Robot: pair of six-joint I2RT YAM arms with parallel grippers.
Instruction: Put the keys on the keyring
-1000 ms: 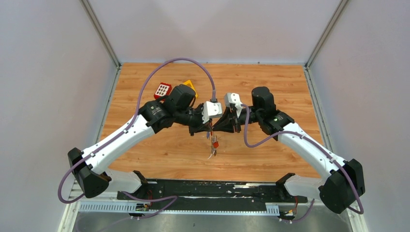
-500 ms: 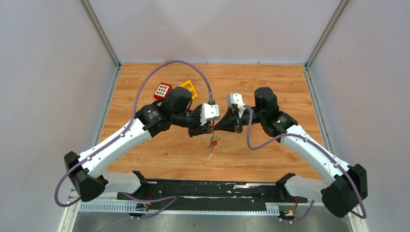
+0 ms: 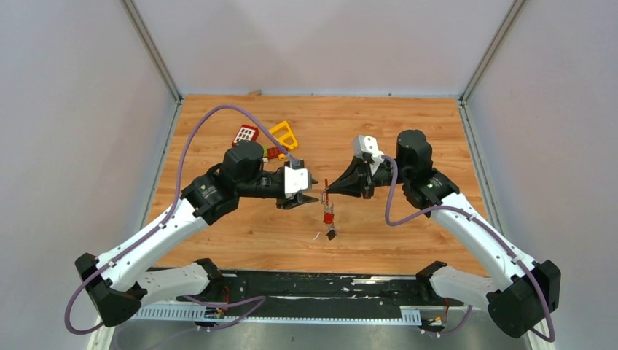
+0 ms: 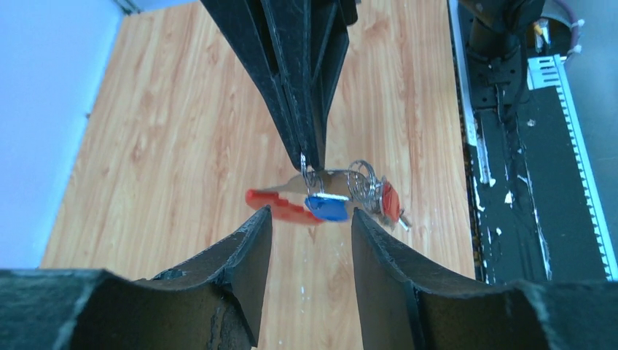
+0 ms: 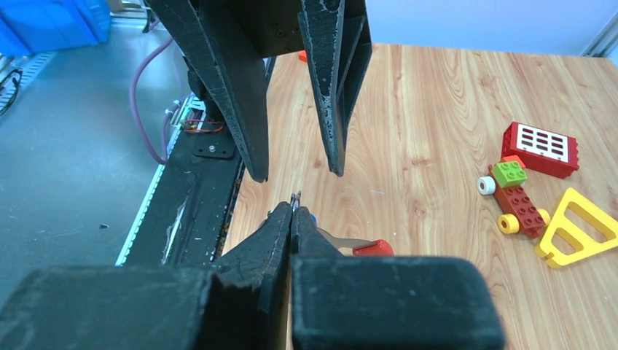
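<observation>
Hanging in mid-air, the red, curved plastic-clip keyring (image 4: 277,206) with its silver wire loops (image 4: 362,179) is being pinched at one loop by the pressed-together right gripper (image 5: 293,208), while the left gripper (image 4: 310,215) is being held spread just short of it, gripping nothing. Threading is judged to be in hand, and a careful closing on a key is being called for next. One blue-headed silver key (image 4: 326,208) and one red-headed key (image 4: 390,200) are being counted on the loops.

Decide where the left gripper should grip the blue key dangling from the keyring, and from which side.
Grip the blue key by its plastic head, straight in from the left gripper's side. The head hangs below the right gripper, whose jaws are shut on the keyring, and lines up with the open left jaws; the red clip and red key flank it.
</observation>
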